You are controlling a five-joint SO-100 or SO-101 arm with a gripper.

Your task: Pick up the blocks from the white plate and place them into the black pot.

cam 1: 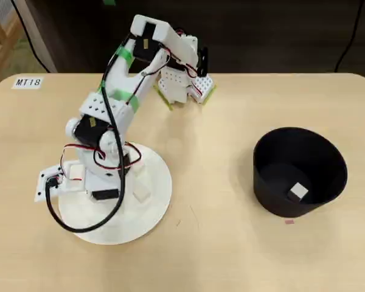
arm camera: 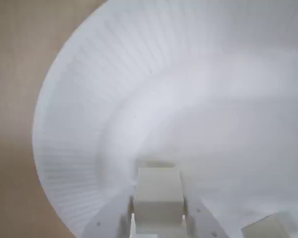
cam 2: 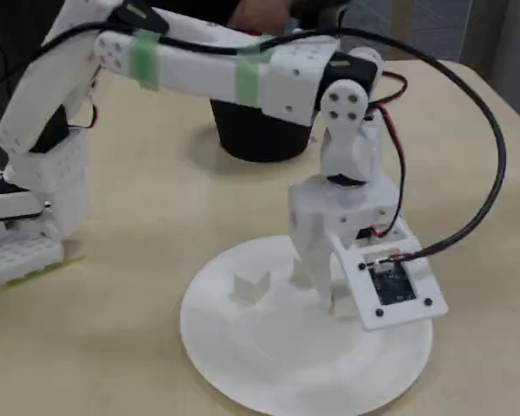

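The white plate (cam 1: 161,182) lies on the tan table (cam 1: 231,255) and serves as reference for all positions below. The arm (cam 1: 118,85) reaches from its base beyond the plate's far edge, as the overhead view shows it, and bends down over the plate's interior, with a black cable looping across the plate surface. In the wrist view the gripper (arm camera: 158,220) is down at the plate floor with a pale block (arm camera: 158,198) seated between its two fingers; both fingers lie against the block's sides, so the tool is closed on that block. The block appears to rest on or just above the plate's flat centre; which cannot be told. A second block (arm camera: 268,229) lies just beside the held one, at the lower right corner of the wrist view, also on the plate floor. In the fixed view a loose block (cam 2: 250,287) sits on the plate, inside the rim and apart from the gripper fingers (cam 2: 312,260), which stand upright on the plate. In the overhead view a block (cam 1: 142,193) shows on the plate toward its right side, clear of the arm. The black pot (cam 1: 328,182) stands upright on the table well apart from the plate, to its right in the overhead view, and one pale block (cam 1: 298,193) lies on the pot's floor. A label reading MT18 (cam 1: 28,82) is fixed to the table near the corner beyond the plate.
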